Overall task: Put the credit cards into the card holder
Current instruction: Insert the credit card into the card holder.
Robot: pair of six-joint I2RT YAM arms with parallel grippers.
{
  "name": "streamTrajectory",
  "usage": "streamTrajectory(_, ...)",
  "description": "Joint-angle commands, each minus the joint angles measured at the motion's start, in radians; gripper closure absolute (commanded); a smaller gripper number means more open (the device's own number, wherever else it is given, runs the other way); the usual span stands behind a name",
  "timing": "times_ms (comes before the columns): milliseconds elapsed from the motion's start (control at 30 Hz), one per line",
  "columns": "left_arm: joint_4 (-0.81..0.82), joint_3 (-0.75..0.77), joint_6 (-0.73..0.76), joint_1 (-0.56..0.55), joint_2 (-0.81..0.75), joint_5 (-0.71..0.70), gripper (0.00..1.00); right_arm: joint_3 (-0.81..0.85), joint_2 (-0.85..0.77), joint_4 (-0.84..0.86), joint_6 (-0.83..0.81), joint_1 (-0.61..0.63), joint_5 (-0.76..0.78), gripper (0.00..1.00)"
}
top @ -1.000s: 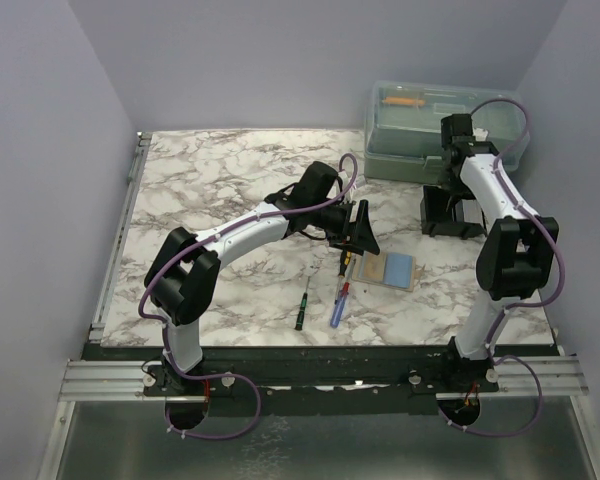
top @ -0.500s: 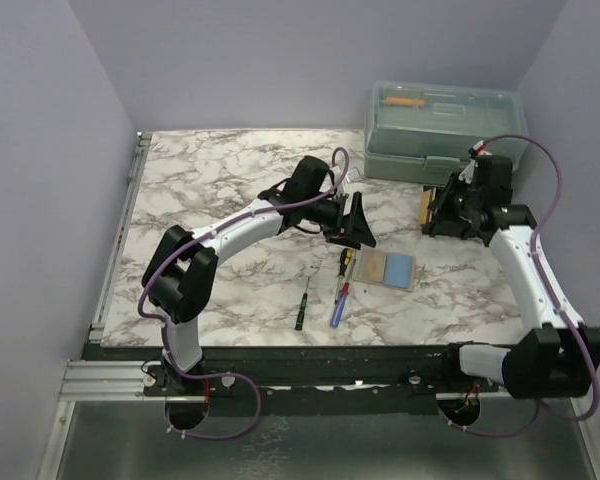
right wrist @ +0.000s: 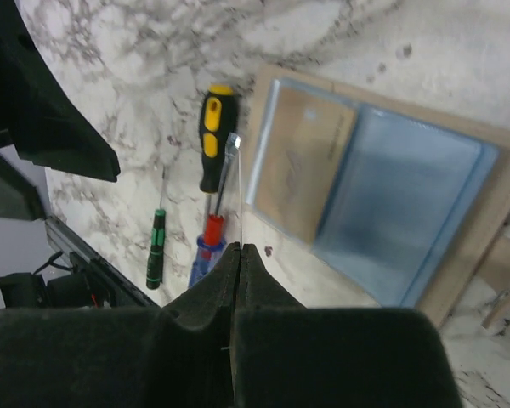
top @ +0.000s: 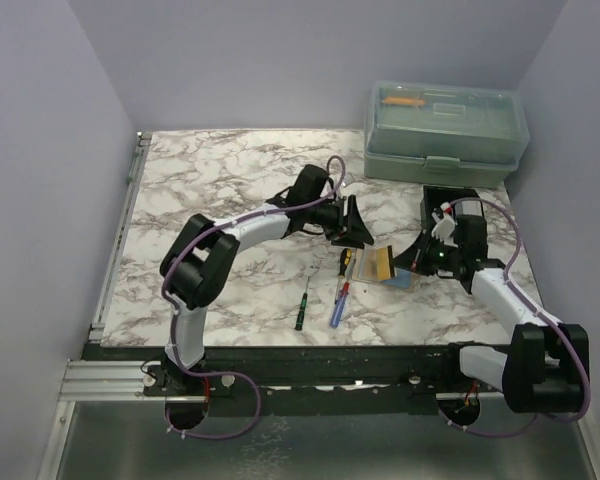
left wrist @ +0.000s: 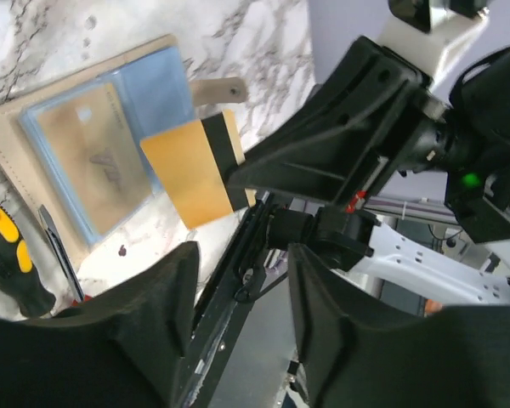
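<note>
The card holder [right wrist: 459,255] lies open on the marble table, tan with blue clear sleeves; it also shows in the left wrist view [left wrist: 17,161] and the top view [top: 404,277]. A brownish card [right wrist: 310,170] sits in one sleeve. My right gripper [right wrist: 240,248] is shut on a yellow credit card with a black stripe [left wrist: 191,170], seen edge-on [right wrist: 238,191] in its own view, held just above the holder's edge. In the top view that gripper [top: 402,262] holds the card [top: 383,264]. My left gripper [left wrist: 238,323] is open and empty, hovering beside the holder [top: 355,222].
A yellow-black screwdriver [right wrist: 211,136], a red-blue one [right wrist: 206,246] and a green-black one [right wrist: 155,246] lie left of the holder. A translucent green toolbox [top: 445,130] stands at the back right, with a black stand [top: 445,197] in front of it.
My right arm swung from the stand by the toolbox down and forward, bringing the yellow card to the card holder. My left gripper drew back slightly.
</note>
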Motion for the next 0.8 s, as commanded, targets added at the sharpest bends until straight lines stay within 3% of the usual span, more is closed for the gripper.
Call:
streamTrajectory(0, -0.021, 0.075, 0.01, -0.045, 0.113, -0.084, 0.57, -0.104, 0.021, 0.181, 0.026, -0.057, -0.139, 1.0)
streamTrajectory(67, -0.066, 0.111, 0.035, -0.061, 0.152, -0.118, 0.66, -0.133, 0.045, 0.206, 0.033, -0.107, -0.196, 1.0)
streamTrajectory(233, -0.146, 0.189, 0.085, -0.099, 0.227, -0.18, 0.76, -0.156, 0.079, 0.249, 0.054, -0.171, -0.233, 1.0)
streamTrajectory(767, -0.274, 0.257, 0.16, -0.097, 0.335, -0.27, 0.83, -0.13, 0.176, 0.206, 0.053, -0.174, -0.168, 1.0)
